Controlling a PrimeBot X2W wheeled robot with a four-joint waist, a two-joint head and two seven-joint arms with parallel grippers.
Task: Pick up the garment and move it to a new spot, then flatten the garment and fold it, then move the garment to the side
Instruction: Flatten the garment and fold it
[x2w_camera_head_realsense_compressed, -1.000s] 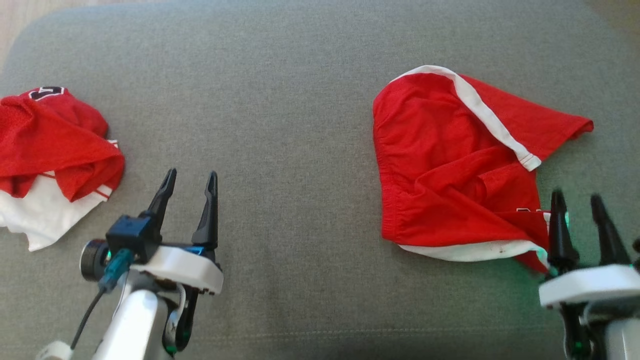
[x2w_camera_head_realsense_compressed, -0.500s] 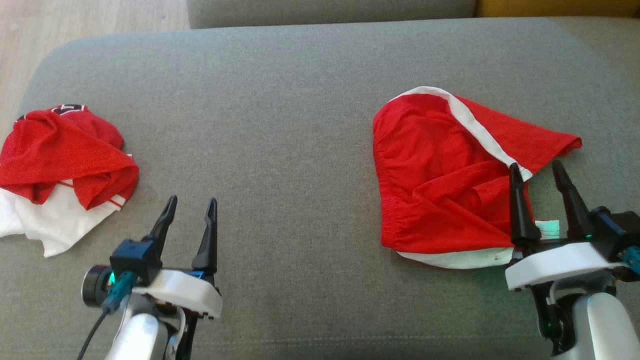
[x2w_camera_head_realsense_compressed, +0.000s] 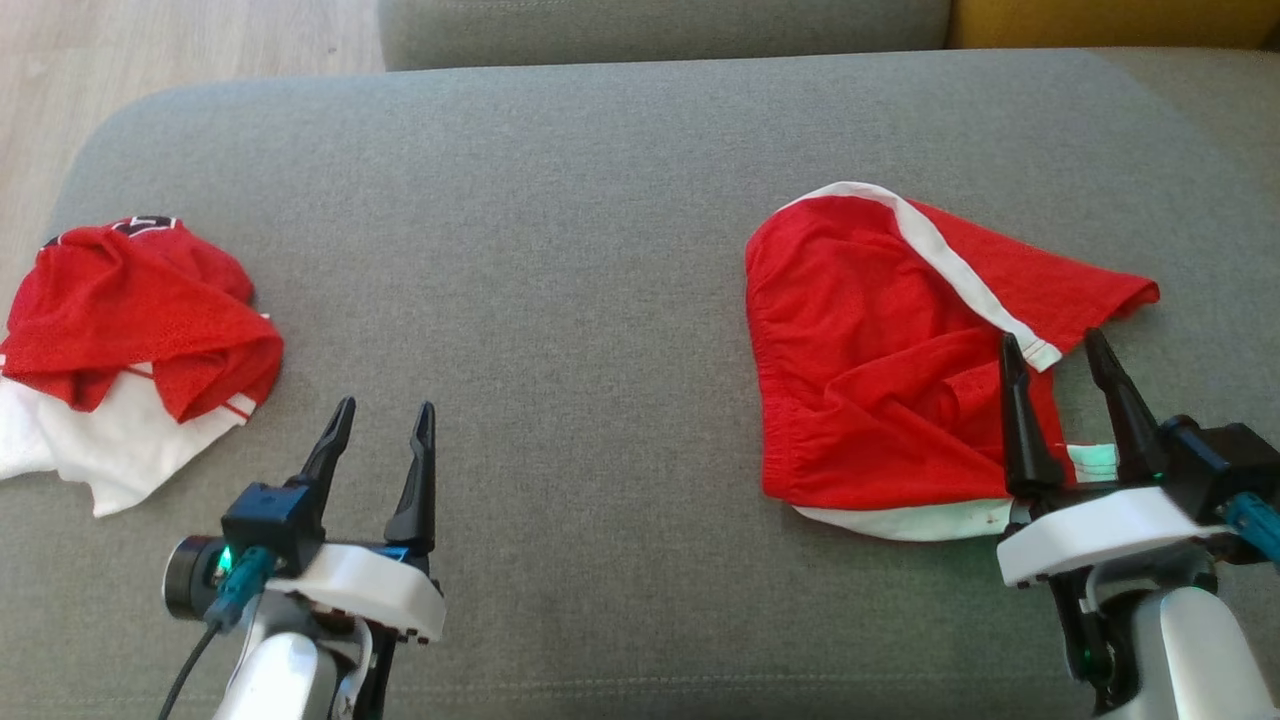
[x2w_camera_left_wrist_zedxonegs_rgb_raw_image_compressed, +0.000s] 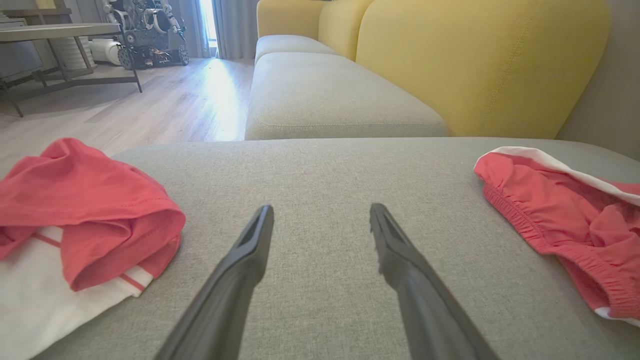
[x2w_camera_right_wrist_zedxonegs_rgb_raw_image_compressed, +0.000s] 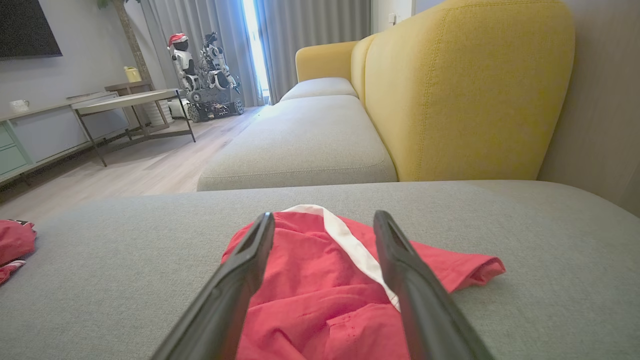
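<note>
Red shorts with a white side stripe (x2w_camera_head_realsense_compressed: 880, 360) lie loosely spread on the right of the grey cushion (x2w_camera_head_realsense_compressed: 560, 250). My right gripper (x2w_camera_head_realsense_compressed: 1052, 345) hovers open over their near right edge, fingers pointing across the fabric; in the right wrist view the shorts (x2w_camera_right_wrist_zedxonegs_rgb_raw_image_compressed: 320, 280) lie between and under the fingers (x2w_camera_right_wrist_zedxonegs_rgb_raw_image_compressed: 240, 280). My left gripper (x2w_camera_head_realsense_compressed: 382, 412) is open over bare cushion, with nothing between its fingers (x2w_camera_left_wrist_zedxonegs_rgb_raw_image_compressed: 240, 270). The shorts' elastic waistband (x2w_camera_left_wrist_zedxonegs_rgb_raw_image_compressed: 555, 240) shows at the right of the left wrist view.
A crumpled red and white jersey (x2w_camera_head_realsense_compressed: 130, 330) lies at the cushion's left edge, also in the left wrist view as a jersey (x2w_camera_left_wrist_zedxonegs_rgb_raw_image_compressed: 75, 215). A yellow sofa back (x2w_camera_right_wrist_zedxonegs_rgb_raw_image_compressed: 465, 90) and a second grey seat (x2w_camera_right_wrist_zedxonegs_rgb_raw_image_compressed: 300, 140) stand beyond. Wooden floor (x2w_camera_head_realsense_compressed: 150, 50) lies past the far left edge.
The camera has tilted up, shifting the whole picture down. My right gripper has come forward from the near right corner onto the shorts' edge. The left gripper has held still.
</note>
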